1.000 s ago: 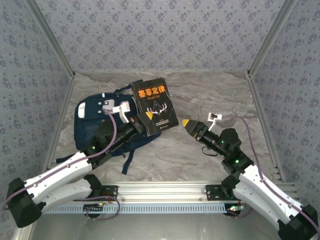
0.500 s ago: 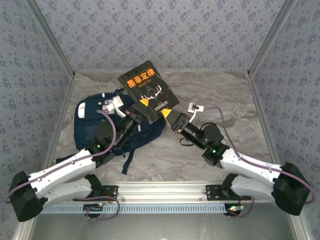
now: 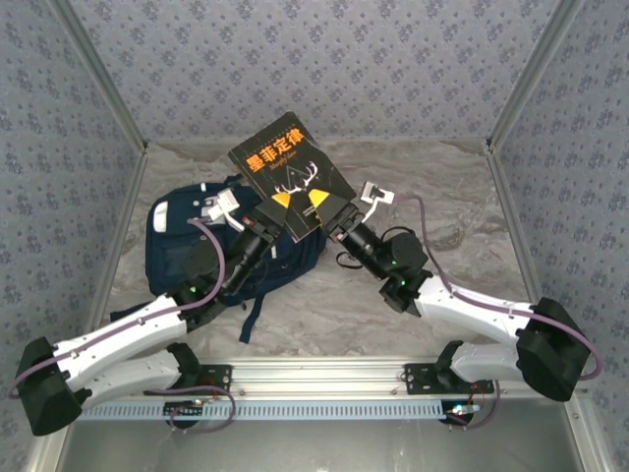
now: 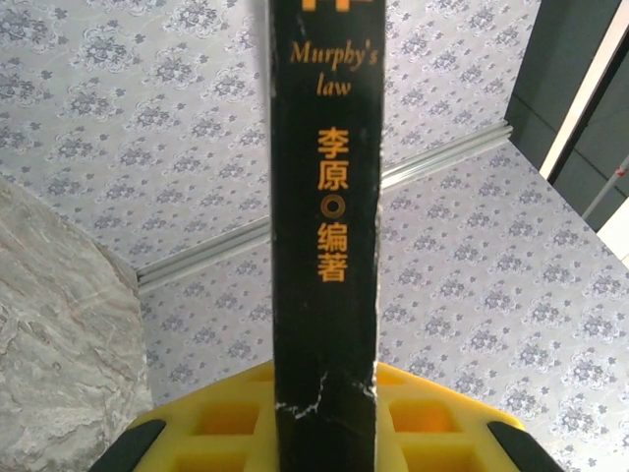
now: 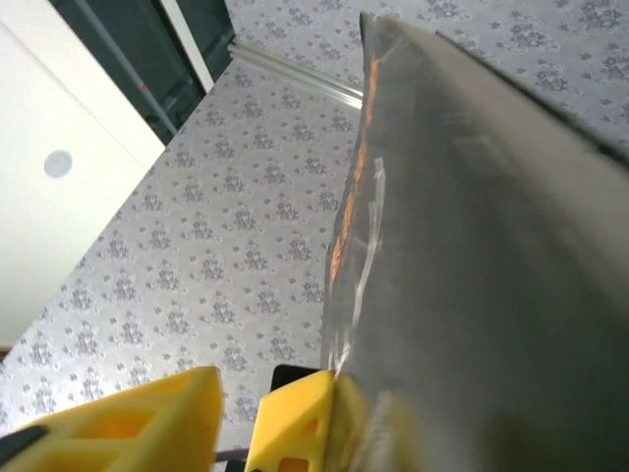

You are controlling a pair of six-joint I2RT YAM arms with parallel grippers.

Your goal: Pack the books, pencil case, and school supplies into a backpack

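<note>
My left pincer (image 3: 278, 202) is clamped on the black book (image 3: 280, 162), holding it up over the far right side of the backpack (image 3: 182, 241) on the table (image 3: 442, 197). My right pincer (image 3: 319, 202) has just come over and touches the book's near corner. I cannot tell if it grips yet. Two pincers could steer the book in.
</note>
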